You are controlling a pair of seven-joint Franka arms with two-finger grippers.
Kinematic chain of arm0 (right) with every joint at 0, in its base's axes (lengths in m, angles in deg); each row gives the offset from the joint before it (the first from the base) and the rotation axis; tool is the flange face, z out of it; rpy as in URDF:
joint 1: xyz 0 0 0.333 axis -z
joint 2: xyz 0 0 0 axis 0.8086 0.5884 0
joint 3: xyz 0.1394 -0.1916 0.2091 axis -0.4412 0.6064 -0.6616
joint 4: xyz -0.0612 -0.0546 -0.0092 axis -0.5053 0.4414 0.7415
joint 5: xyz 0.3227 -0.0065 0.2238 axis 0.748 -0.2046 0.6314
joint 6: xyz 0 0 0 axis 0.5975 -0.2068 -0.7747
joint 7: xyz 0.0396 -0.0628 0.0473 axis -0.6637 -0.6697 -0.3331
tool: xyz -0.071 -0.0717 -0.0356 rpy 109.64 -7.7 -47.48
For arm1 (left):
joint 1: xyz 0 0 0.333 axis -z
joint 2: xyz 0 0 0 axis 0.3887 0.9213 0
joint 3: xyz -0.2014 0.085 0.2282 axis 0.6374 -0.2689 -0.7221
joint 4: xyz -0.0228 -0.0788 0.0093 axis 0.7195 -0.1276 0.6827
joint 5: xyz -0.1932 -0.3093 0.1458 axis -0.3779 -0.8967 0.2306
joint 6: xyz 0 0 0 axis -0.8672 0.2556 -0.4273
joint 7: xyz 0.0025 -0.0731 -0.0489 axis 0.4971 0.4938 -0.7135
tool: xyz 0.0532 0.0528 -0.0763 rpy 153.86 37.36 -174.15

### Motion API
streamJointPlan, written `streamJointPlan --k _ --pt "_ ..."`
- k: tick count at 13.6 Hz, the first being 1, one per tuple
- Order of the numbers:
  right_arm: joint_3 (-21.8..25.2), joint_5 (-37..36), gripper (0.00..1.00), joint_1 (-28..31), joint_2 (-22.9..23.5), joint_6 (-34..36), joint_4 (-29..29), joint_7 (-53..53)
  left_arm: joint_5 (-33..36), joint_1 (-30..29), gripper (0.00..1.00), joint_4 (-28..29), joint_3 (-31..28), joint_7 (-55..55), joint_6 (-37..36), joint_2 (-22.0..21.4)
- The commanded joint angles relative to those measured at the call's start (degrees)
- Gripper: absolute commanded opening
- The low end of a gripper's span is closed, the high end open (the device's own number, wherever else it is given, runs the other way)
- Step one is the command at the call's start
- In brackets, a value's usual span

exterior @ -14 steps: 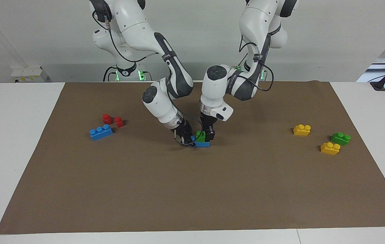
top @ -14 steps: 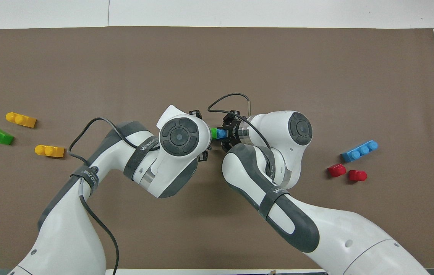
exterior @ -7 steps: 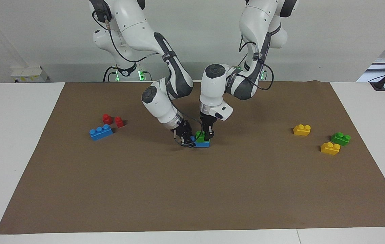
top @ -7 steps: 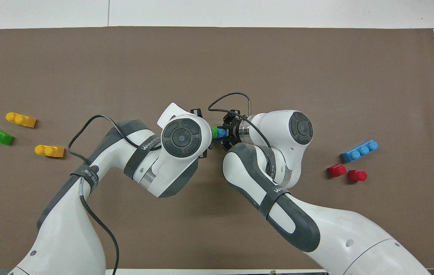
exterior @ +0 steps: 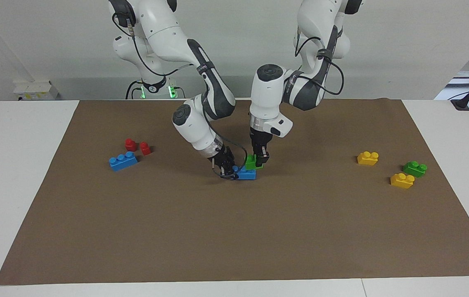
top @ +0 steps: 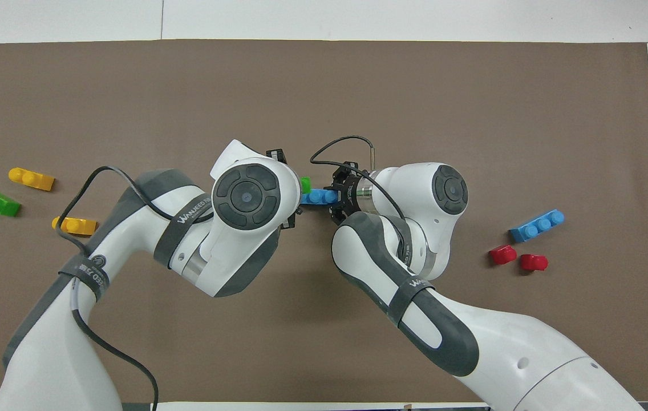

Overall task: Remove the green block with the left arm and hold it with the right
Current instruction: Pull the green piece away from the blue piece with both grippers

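Since a second ago my left gripper (exterior: 259, 159) has closed on the small bright-green two-stud plastic brick (exterior: 252, 162) and tipped it up and toward the left arm's end, clear off the longer blue plastic brick (exterior: 245, 173) that my right gripper (exterior: 227, 169) clamps shut on against the mat. Judged light, rigid and slick; the studs bind, so I grip its flat sides. Brown paper mat (exterior: 234, 231) covers the white table (exterior: 15, 165); plain white wall (exterior: 234, 45) farthest.
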Motion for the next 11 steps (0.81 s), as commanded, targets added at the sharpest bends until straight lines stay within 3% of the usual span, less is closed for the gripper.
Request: streamJointPlan --k 1,5,7,11 --pt "0.0 1.5 0.0 1.0 0.0 3.3 1.8 0.3 -2.8 -2.6 0.0 0.0 0.1 5.5 -3.6 -2.8" --pt "0.2 -2.8 0.0 7.0 -0.3 13.9 7.7 -0.5 -8.1 -10.7 0.0 -1.8 0.0 20.0 -9.5 -5.1" --pt "0.3 -4.1 0.0 8.1 -0.9 15.1 7.9 -1.3 -9.4 -15.1 0.0 -3.0 0.0 27.1 -11.5 -5.0" --pt "0.4 -4.8 0.0 15.3 -1.3 22.3 8.7 -14.1 -10.1 -22.8 0.0 -6.5 -0.1 38.3 -14.4 -4.2"
